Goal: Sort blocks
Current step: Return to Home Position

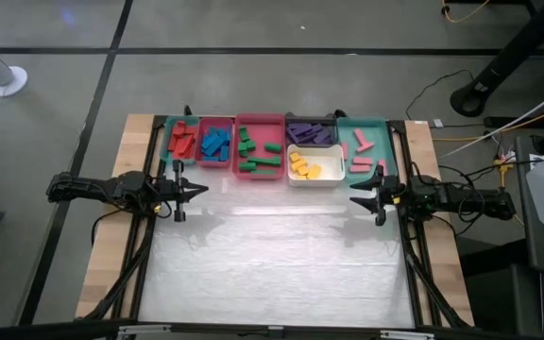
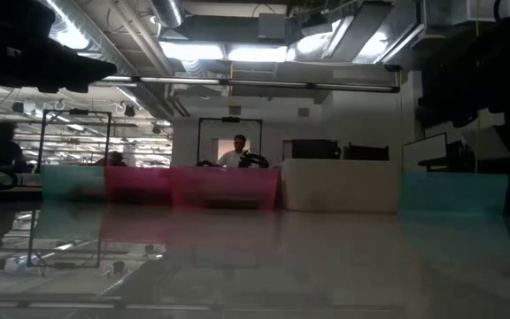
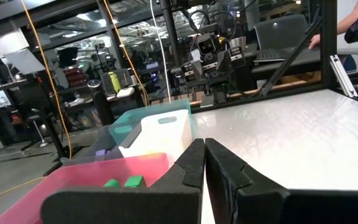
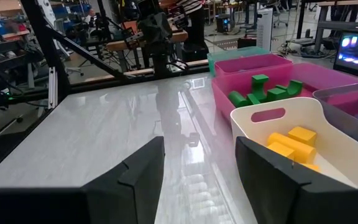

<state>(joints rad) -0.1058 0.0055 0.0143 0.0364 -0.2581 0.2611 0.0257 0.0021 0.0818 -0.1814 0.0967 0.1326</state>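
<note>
The blocks lie sorted by colour in trays along the table's far edge. Red blocks (image 1: 182, 142) are in a teal tray, blue blocks (image 1: 215, 144) in a small pink tray, green blocks (image 1: 258, 153) in a larger pink tray (image 4: 229, 65). Purple blocks (image 1: 310, 132) fill a dark tray, yellow blocks (image 4: 291, 140) a white tray (image 4: 278, 130), pink blocks (image 1: 359, 146) a teal tray. My left gripper (image 1: 201, 189) hovers shut at the table's left, just nearer than the trays. At the table's right my right gripper (image 1: 355, 194) hovers open and holds nothing.
A white mat (image 1: 272, 264) covers the table between the arms and toward the near edge. The wooden table edge (image 1: 107, 246) shows at the left and right. In the low view a person (image 2: 237, 152) sits in the room behind the trays.
</note>
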